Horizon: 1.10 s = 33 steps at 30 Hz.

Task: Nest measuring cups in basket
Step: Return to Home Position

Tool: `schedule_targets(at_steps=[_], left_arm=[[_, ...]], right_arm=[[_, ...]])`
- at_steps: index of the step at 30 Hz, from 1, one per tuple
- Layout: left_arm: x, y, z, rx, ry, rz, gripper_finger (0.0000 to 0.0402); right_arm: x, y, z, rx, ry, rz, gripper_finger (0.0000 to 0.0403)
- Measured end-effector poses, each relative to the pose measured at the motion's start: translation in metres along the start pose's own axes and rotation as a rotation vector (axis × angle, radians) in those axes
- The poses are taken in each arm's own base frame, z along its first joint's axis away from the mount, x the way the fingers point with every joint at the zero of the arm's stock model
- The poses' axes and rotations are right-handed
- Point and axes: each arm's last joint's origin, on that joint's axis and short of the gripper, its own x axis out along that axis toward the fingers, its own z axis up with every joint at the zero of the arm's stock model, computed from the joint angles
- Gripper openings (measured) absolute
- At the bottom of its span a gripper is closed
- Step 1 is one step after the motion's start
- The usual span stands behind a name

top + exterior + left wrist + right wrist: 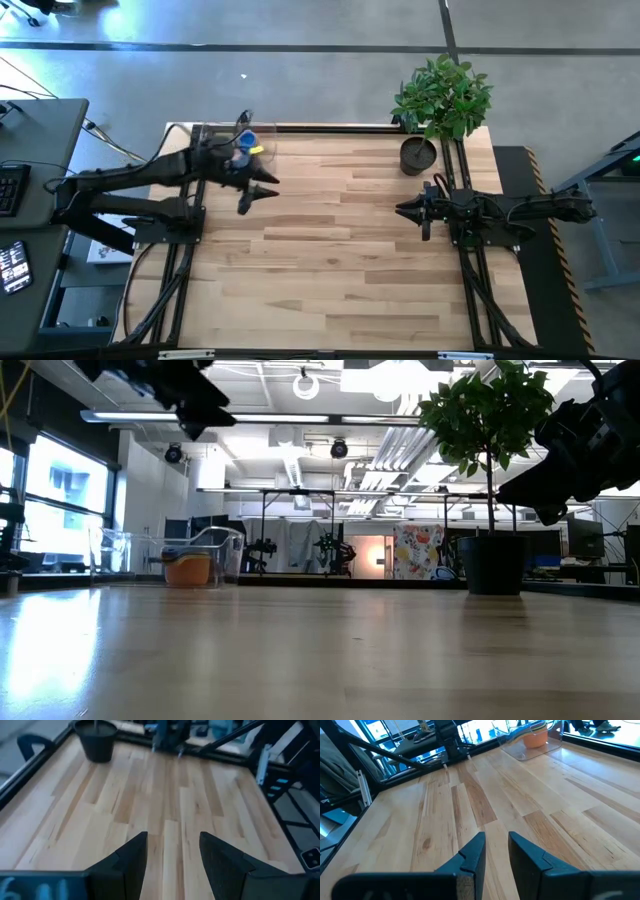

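Observation:
The clear basket (268, 135) stands at the table's far left corner, partly under my left arm. Stacked cups sit inside it: a blue one (241, 141) and a yellow one (257, 150) show from above, and an orange one (188, 569) shows through the wall. The basket also shows in the right wrist view (520, 751) with the orange cup (536, 740). The other cups are hidden. My left gripper (268, 192) (172, 840) is open and empty, above the table just near of the basket. My right gripper (402, 210) (496, 840) is open and empty at the table's right side.
A dark round pot (418, 156) with a green plant (443, 95) stands at the far right, just beyond my right arm. It also shows in the low view (492, 565). Bare wood (330, 260) lies between the two arms and toward the near edge.

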Motion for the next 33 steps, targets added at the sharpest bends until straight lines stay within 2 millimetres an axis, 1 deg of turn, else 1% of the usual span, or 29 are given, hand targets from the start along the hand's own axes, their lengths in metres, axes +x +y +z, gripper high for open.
schedule_targets(at_steps=[3, 9, 12, 16, 22, 25, 29, 33], left_arm=[[-0.011, -0.003, -0.019, -0.007, -0.041, 0.0, 0.017], [-0.024, -0.005, -0.061, -0.054, -0.072, 0.03, 0.017], [-0.027, -0.006, -0.081, -0.042, -0.118, 0.035, 0.017], [-0.029, -0.005, -0.1, -0.019, -0.205, 0.053, 0.017], [-0.026, -0.003, -0.125, 0.042, -0.288, 0.074, 0.017], [-0.025, -0.002, -0.133, 0.056, -0.316, 0.087, 0.017], [-0.022, 0.0, -0.144, 0.132, -0.31, 0.112, 0.017], [-0.017, 0.001, -0.153, 0.136, -0.292, 0.114, 0.017]], right_arm=[[0.0, 0.0, 0.0, 0.0, 0.0, 0.0, 0.0075], [0.0, 0.0, 0.0, 0.0, 0.0, 0.0, 0.0075], [0.0, 0.0, 0.0, 0.0, 0.0, 0.0, 0.0075], [0.0, 0.0, 0.0, 0.0, 0.0, 0.0, 0.0075], [0.0, 0.0, 0.0, 0.0, 0.0, 0.0, 0.0075], [0.0, 0.0, 0.0, 0.0, 0.0, 0.0, 0.0075], [0.0, 0.0, 0.0, 0.0, 0.0, 0.0, 0.0075], [0.0, 0.0, 0.0, 0.0, 0.0, 0.0, 0.0075]])
